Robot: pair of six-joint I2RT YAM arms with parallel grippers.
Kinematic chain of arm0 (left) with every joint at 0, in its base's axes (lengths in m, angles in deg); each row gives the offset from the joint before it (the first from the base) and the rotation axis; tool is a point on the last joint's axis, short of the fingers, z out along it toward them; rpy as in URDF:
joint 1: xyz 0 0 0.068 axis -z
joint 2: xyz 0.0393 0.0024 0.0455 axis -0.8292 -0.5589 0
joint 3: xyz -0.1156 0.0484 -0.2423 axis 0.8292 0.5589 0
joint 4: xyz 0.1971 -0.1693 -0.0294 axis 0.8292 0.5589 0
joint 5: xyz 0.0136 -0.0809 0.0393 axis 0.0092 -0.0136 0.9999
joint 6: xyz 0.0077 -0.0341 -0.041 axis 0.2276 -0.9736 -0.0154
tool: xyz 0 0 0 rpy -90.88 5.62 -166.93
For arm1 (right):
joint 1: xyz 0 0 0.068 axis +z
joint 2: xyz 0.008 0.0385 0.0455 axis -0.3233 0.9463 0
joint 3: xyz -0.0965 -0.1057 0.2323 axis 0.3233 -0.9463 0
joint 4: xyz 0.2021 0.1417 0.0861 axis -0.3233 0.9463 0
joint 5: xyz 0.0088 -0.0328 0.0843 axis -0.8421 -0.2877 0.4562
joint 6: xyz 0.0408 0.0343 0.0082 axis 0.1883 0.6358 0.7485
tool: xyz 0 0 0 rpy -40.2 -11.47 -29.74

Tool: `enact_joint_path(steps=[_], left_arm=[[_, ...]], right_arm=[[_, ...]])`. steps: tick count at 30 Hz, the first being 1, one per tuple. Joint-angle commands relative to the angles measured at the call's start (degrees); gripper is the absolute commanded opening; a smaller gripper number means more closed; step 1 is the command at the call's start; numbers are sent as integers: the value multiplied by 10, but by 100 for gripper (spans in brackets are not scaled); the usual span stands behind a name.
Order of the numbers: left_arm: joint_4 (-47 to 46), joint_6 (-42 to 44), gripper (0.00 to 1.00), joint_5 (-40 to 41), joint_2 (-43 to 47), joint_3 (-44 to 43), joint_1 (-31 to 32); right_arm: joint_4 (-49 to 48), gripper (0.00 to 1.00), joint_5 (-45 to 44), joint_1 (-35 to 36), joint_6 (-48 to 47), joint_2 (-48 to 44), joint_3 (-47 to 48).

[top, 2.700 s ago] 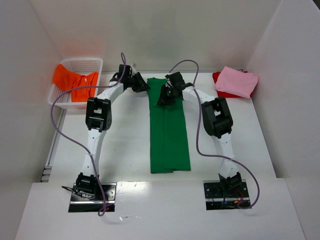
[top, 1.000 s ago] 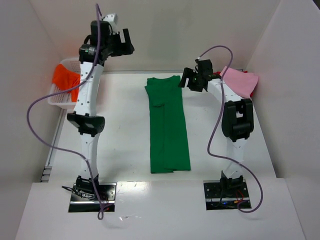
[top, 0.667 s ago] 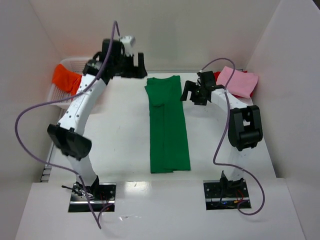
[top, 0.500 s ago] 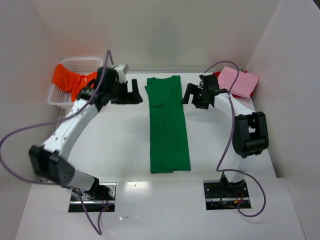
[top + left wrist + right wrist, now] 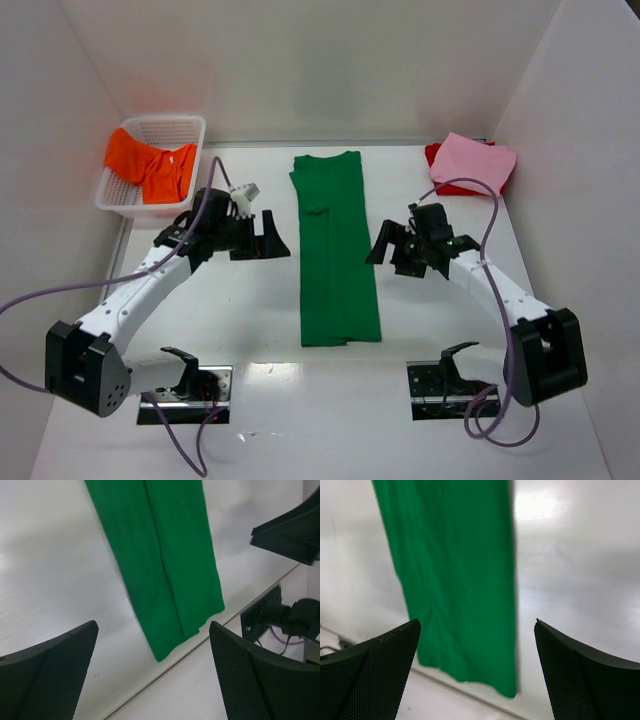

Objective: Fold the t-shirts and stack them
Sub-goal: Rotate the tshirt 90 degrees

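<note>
Green t-shirt (image 5: 338, 250) lies folded into a long strip at the centre of the table (image 5: 250, 330), running from far edge toward near edge; left fingers (image 5: 50, 675) stand wide, empty, beside its left side; right fingers (image 5: 370, 670) stand wide, empty, beside its right side.

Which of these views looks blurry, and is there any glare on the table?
Right wrist view: green t-shirt edges smeared, bright glare on the table. Left wrist view: it is only slightly soft. Top view: sharp, faint sheen along the table's near edge.
</note>
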Motion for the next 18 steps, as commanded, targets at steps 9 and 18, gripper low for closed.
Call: enact_joint_path(steps=[9, 18], left_arm=[[15, 36, 99, -108, -77, 24, 70], [32, 42, 97, -89, -132, 44, 138]], right_arm=[[42, 98, -45, 110, 200, -107, -97], [73, 94, -37, 155, 263, -211, -187]])
